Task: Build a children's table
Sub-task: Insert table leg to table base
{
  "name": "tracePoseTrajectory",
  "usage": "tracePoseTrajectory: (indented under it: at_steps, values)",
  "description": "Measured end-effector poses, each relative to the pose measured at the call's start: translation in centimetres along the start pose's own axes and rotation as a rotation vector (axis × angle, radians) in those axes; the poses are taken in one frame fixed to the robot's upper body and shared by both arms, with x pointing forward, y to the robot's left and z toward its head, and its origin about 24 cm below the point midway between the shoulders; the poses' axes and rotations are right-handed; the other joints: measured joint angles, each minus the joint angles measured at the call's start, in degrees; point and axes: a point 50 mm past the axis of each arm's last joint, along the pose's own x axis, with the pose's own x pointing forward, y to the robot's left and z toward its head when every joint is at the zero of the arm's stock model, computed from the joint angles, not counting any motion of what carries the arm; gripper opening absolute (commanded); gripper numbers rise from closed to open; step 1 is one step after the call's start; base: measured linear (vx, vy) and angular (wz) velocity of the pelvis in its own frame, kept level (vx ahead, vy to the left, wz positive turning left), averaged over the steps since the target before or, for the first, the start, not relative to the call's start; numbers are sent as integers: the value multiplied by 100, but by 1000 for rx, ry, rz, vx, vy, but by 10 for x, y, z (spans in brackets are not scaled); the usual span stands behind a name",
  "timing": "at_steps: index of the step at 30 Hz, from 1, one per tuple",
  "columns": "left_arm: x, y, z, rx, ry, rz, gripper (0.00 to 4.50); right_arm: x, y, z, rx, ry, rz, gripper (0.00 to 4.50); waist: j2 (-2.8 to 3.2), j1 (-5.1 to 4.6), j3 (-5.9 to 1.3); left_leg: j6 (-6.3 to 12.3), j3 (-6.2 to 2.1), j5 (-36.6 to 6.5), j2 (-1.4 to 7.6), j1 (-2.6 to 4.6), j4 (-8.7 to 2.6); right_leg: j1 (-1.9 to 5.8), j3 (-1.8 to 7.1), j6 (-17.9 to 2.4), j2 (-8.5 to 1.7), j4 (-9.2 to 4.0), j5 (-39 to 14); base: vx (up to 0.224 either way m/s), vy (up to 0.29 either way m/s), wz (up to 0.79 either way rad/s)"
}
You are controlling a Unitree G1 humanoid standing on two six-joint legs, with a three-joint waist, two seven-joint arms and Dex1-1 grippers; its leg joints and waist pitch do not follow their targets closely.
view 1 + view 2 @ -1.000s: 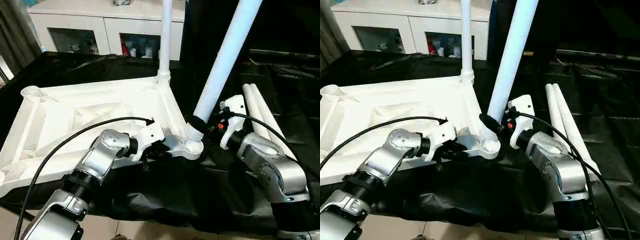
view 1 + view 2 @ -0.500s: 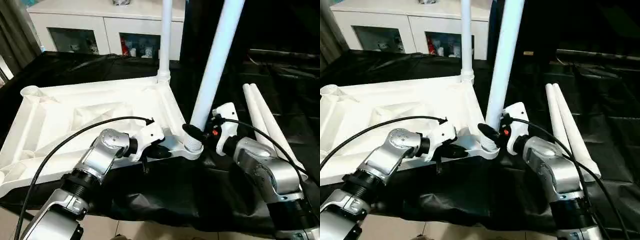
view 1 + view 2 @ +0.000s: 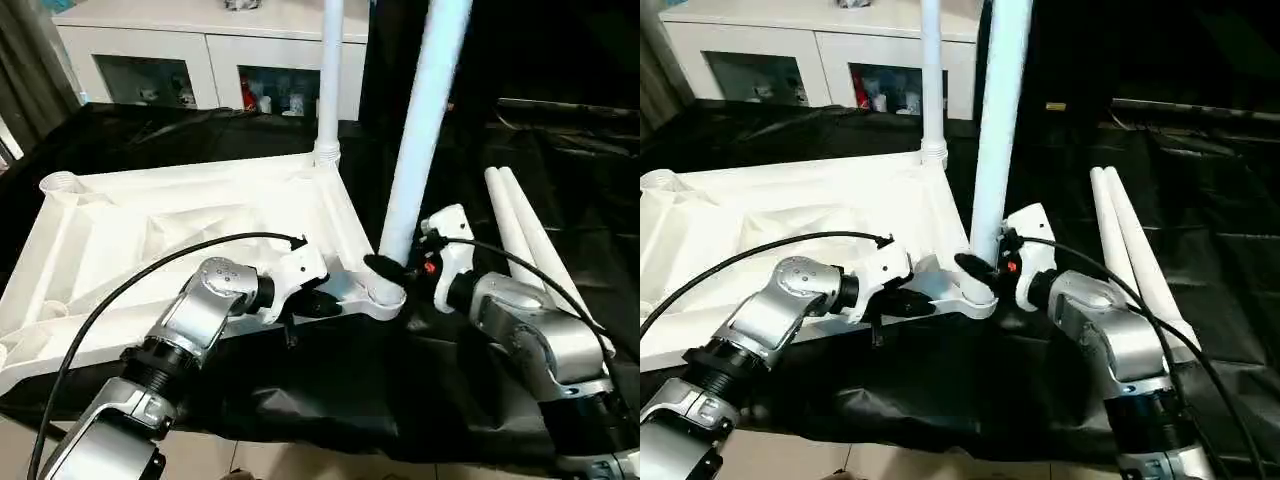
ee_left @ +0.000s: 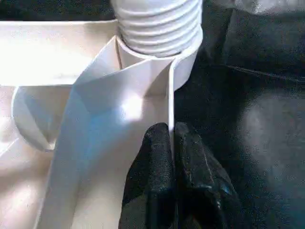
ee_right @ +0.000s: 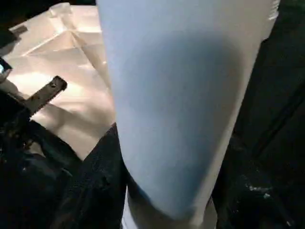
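Note:
The white table top (image 3: 150, 230) lies upside down on black cloth, ribbed underside up. One leg (image 3: 331, 70) stands in its far right corner socket. A second leg (image 3: 420, 130) stands almost upright in the near right socket (image 3: 386, 296), and my right gripper (image 3: 393, 268) is shut on its lower end. The right wrist view has this leg (image 5: 181, 105) close up with a black finger (image 5: 97, 183) beside it. My left gripper (image 4: 170, 131) is shut on the top's thin rim just beside that socket, also seen as the left gripper (image 3: 318, 303) from above. Two spare legs (image 3: 535, 245) lie to the right.
A white glass-door cabinet (image 3: 210, 60) stands behind the work and a grey curtain (image 3: 30, 60) hangs at the far left. The black cloth (image 3: 330, 400) drapes over the front edge near me. An open corner socket (image 3: 60, 183) sits at the top's far left.
The held leg has swung from leaning right to almost upright, and its threaded end has sunk into the near right socket. My right gripper moved left with it; the left gripper kept its hold.

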Motion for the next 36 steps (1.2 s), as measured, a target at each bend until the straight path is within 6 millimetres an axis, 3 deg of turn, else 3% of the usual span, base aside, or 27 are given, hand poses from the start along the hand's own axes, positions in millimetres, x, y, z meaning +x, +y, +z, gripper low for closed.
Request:
tracePoseTrajectory:
  at_steps: [21, 36]
  values:
    - [-5, 0, -2, -5, 15, -7, 0, 6, 1, -4, 44, -29, 21, 193, -17, -65, -6, -1, 0, 0, 0, 4, -1, 1, 0, 0, 0, 2, 0, 0, 0, 0]
    - [-4, -2, -2, -1, 12, -17, 0, -6, -2, -21, 160, -141, 2, 193, -17, -1, -8, -1, -1, 0, 0, 6, -5, 4, -1, 1, 0, -5, -1, 0, 0, 0]
